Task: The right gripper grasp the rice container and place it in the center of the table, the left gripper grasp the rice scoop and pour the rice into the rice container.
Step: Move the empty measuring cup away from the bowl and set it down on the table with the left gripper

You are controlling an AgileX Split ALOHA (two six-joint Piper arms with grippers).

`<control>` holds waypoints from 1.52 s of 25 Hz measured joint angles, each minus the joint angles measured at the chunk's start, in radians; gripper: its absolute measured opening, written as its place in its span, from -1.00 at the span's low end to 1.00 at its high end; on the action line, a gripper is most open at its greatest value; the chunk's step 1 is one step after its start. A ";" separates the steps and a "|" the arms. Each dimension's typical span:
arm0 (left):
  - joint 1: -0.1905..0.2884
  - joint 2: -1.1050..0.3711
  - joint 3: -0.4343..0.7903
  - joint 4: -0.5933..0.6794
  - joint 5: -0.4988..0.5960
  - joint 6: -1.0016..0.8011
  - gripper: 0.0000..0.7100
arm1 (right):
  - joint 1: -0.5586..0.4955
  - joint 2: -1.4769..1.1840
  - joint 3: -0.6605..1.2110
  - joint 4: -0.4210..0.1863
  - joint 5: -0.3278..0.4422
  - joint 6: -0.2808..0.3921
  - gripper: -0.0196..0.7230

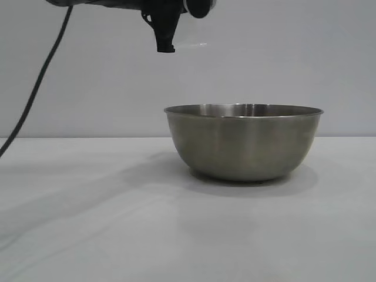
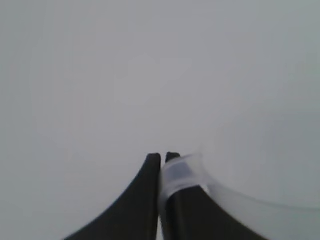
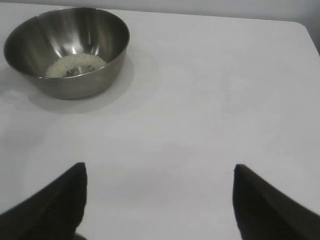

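The rice container, a wide steel bowl, stands on the white table right of the middle. High above its left rim, my left gripper points downward at the top edge of the exterior view. In the left wrist view this left gripper is shut on the handle of the translucent rice scoop, whose cup curves away to one side. My right gripper hangs open over bare table, well apart from the rice container. A ring of rice lies in the bowl's bottom.
The left arm's black cable hangs down at the left of the exterior view. A pale wall stands behind the table. The table's far corner shows in the right wrist view.
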 joint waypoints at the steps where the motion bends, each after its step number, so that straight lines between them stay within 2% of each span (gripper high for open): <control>1: 0.006 0.000 0.000 -0.007 0.009 -0.037 -1.00 | 0.000 0.000 0.000 0.000 0.000 0.000 0.52; 6: 0.054 0.000 0.000 -0.046 0.107 -0.277 -1.00 | 0.000 0.000 0.000 0.000 0.000 0.000 0.52; 9: 0.082 0.000 0.000 -0.128 0.158 -0.401 -1.00 | 0.000 0.000 0.000 0.000 0.000 0.000 0.52; 15: 0.085 -0.002 0.002 -0.234 0.189 -0.550 -1.00 | 0.000 0.000 0.000 0.000 0.000 0.000 0.52; 18: 0.085 -0.002 0.016 -0.238 0.236 -0.610 -1.00 | 0.000 0.000 0.000 0.000 0.000 0.000 0.52; 22: 0.085 -0.002 0.062 -0.238 0.248 -0.685 -1.00 | 0.000 0.000 0.000 0.000 0.000 0.000 0.52; 33: 0.085 -0.002 0.234 -0.235 0.116 -0.852 -1.00 | 0.000 0.000 0.000 0.000 0.000 0.000 0.52; 38: 0.085 0.048 0.295 -0.211 -0.015 -0.973 -1.00 | 0.000 0.000 0.000 0.000 0.000 0.000 0.52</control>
